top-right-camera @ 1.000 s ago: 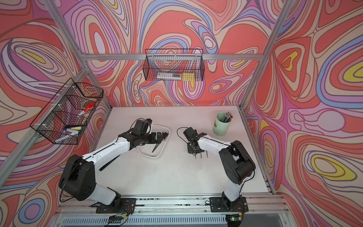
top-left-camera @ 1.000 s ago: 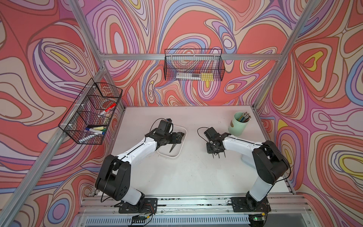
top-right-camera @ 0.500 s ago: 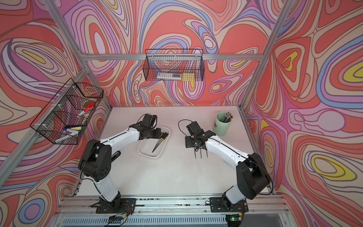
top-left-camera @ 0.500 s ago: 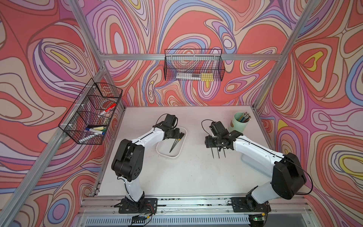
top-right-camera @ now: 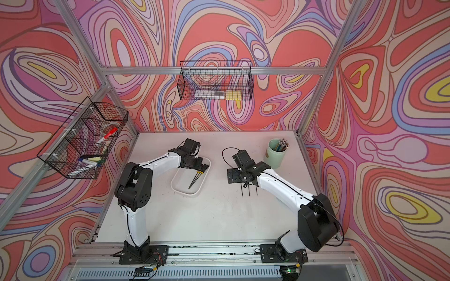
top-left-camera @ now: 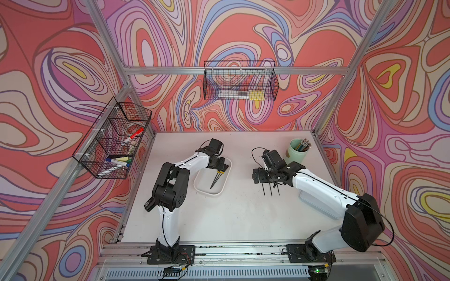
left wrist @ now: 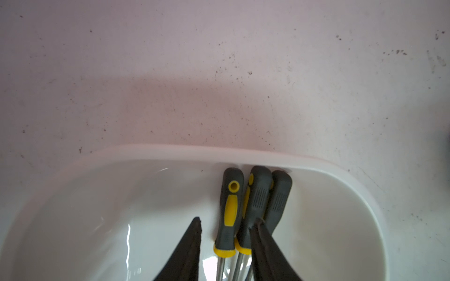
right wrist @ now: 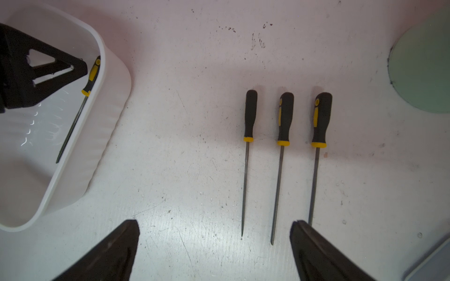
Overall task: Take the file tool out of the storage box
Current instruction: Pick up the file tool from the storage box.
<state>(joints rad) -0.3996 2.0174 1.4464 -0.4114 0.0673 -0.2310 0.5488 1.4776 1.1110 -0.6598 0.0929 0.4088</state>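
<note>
The storage box [top-left-camera: 203, 181] [top-right-camera: 181, 182] is a shallow white tray left of centre. Three file tools [top-left-camera: 216, 177] [top-right-camera: 196, 178] with grey and yellow handles [left wrist: 230, 206] lie in it against its far rim [left wrist: 170, 150]. My left gripper [top-left-camera: 222, 166] [left wrist: 229, 221] reaches down into the box, its jaws narrowed around two handles, with a gap still showing beside one finger [left wrist: 194, 240]. My right gripper [top-left-camera: 267, 181] [right wrist: 214, 223] hangs wide open and empty over three more files [top-left-camera: 270, 189] [right wrist: 282, 121] lying side by side on the table.
A mint-green pencil cup [top-left-camera: 298, 154] [right wrist: 423, 63] stands at the back right. Black wire baskets hang on the back wall [top-left-camera: 239, 84] and the left wall [top-left-camera: 114, 143]. A flat pale lid [top-left-camera: 316, 199] lies under the right arm.
My left jaws have narrowed from wide open over the file handles in the box. My right gripper has gone from shut to wide open above the row of files.
</note>
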